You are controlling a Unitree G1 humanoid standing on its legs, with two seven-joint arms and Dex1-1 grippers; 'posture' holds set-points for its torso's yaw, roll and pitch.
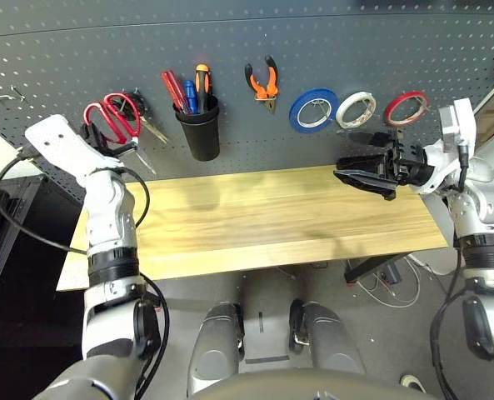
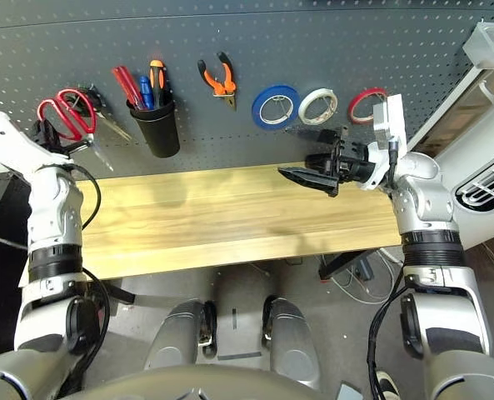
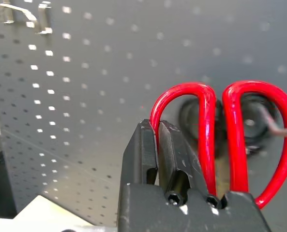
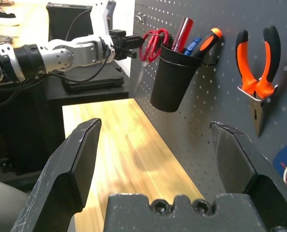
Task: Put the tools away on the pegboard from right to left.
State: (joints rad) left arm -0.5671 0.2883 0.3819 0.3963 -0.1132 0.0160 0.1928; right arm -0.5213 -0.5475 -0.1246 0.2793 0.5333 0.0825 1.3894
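At the pegboard (image 1: 330,50), far left: left gripper (image 1: 92,136) fingers pinching the red scissors (image 1: 112,117).
Right gripper (image 1: 365,165) fingers spread above the surface (image 1: 255,225).

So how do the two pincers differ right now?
The left pincer is shut on the red-handled scissors, up against the pegboard; the right pincer is open and holds nothing. The left one sits at the board's left end, the right one near the red tape ring. Both have black fingers.

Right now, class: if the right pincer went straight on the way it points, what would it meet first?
Probably nothing close: the open right pincer points along the pegboard, above the wooden table. Farther on stands the black cup, though depth is unclear.
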